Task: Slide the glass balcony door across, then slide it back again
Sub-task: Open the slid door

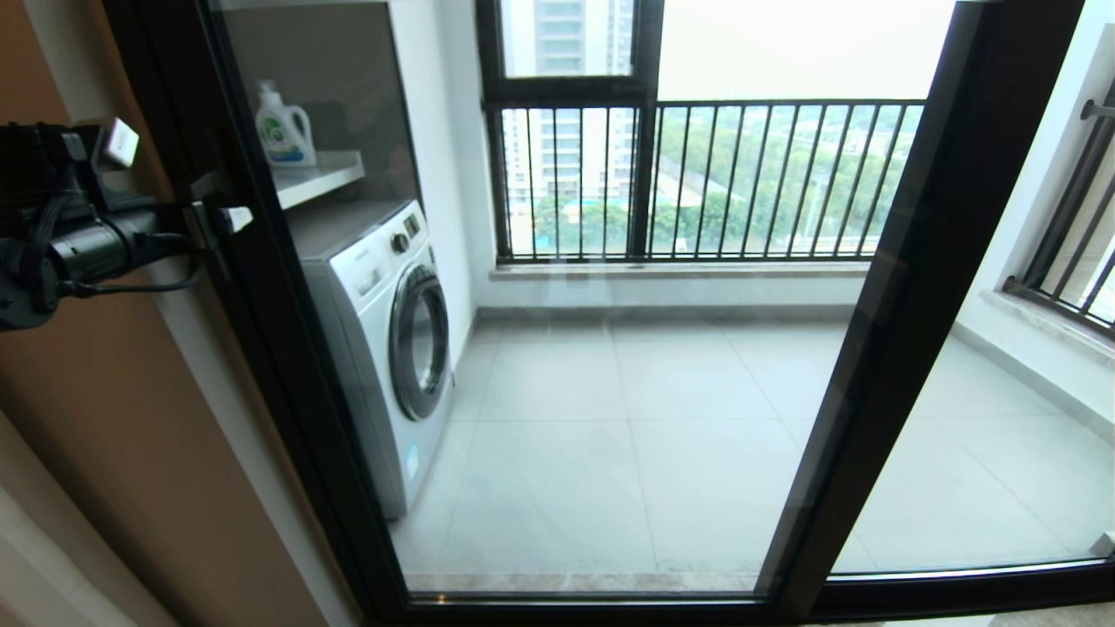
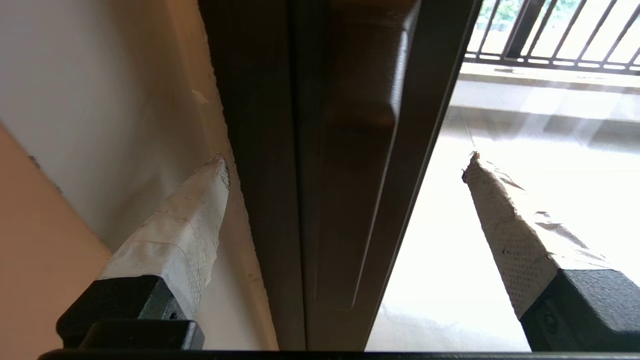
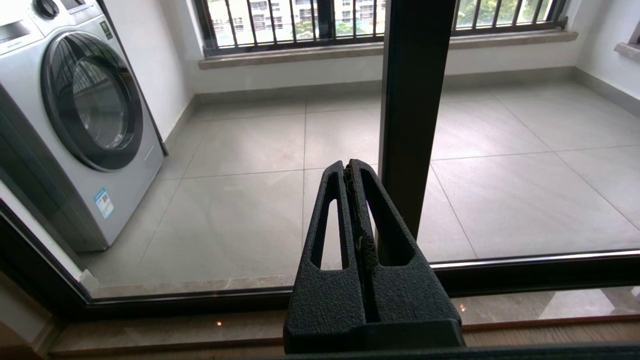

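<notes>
Head view: black-framed clear glass balcony door (image 1: 610, 392)

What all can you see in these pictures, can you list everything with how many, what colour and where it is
glass balcony door: one, clear glass in black frame, centre, its handle upright at the left
handle: one, dark bar, on the door's left upright
fixed glass panel: one, black frame, right
washing machine: one, white, balcony's left side
detergent bottle: one, white, on the shelf above the machine
railing: one, black bars, at the far window
left gripper: one, black with taped fingers, open astride the handle
right gripper: one, black, shut, low before the door
</notes>
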Controlling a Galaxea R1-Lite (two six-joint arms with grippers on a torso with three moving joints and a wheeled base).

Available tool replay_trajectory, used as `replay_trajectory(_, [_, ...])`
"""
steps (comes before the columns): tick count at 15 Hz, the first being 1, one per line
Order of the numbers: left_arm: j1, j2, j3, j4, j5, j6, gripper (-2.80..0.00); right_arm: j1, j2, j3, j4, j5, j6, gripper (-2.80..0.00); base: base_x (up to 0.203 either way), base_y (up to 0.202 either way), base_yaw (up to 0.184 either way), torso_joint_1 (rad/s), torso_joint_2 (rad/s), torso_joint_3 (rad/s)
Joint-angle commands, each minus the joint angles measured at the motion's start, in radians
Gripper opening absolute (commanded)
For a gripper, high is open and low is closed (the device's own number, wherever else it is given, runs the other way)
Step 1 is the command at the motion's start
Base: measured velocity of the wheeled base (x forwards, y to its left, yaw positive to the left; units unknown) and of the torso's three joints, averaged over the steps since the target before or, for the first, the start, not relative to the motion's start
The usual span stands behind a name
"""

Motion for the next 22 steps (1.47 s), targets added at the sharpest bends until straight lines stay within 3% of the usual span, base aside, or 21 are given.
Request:
replay_trajectory(1, [-0.009, 0.002, 0.001, -0.003, 0.0, -0.001, 0.0, 0.0, 0.0, 0.012, 0.0, 0.0, 0.001, -2.8, 0.0, 0.0, 0.0, 0.0, 0.0, 0.0])
replay_trajectory(10, [-0.107, -0.021, 0.017, -0.003, -0.005, -0.001, 0.0, 0.0, 0.0, 0.012, 0.0, 0.0, 0.001, -2.8, 0.0, 0.0, 0.0, 0.0, 0.0, 0.0])
replay_trajectory(17, [-0.119, -0.031, 0.023, -0.003, -0.001, 0.0, 0.0, 0.0, 0.0, 0.012, 0.0, 0.0, 0.001, -2.8, 0.0, 0.0, 0.0, 0.0, 0.0, 0.0])
replay_trajectory(22, [-0.171, -0.059, 0.05, -0.003, 0.004, -0.001, 0.0, 0.0, 0.0, 0.012, 0.0, 0.001, 0.0, -2.8, 0.0, 0.0, 0.0, 0.0, 0.0, 0.0])
